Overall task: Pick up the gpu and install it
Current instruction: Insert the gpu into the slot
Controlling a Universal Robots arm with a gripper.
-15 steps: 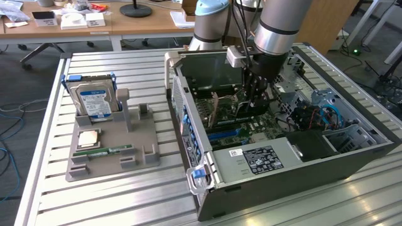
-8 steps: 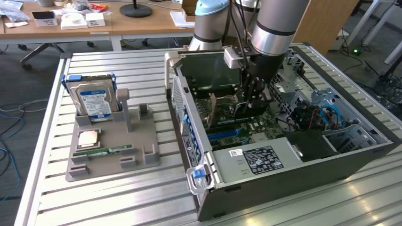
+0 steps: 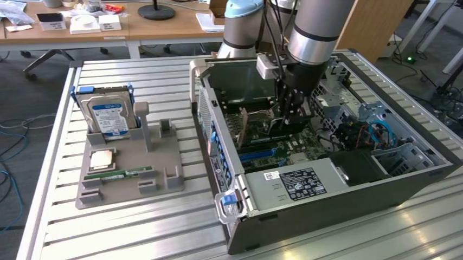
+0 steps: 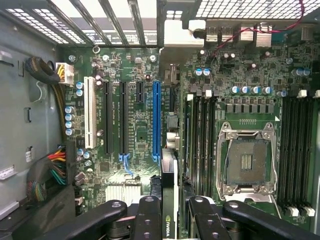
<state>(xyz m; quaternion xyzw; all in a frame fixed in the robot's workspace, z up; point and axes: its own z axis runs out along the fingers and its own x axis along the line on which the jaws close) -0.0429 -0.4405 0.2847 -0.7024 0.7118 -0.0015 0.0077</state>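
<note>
Hand [image 4: 172,207] gripping gpu [image 4: 169,172], held edge-on above motherboard [image 4: 137,145]

Your arm [image 3: 318,24] reaches steeply down from above, wrist nearly vertical, with the gripper [image 3: 291,111] pointing straight down. Its dark fingers [image 4: 148,217] stand narrowly apart, pressed against either side of the gpu [image 4: 169,172], which they hold edge-on between them.
</note>
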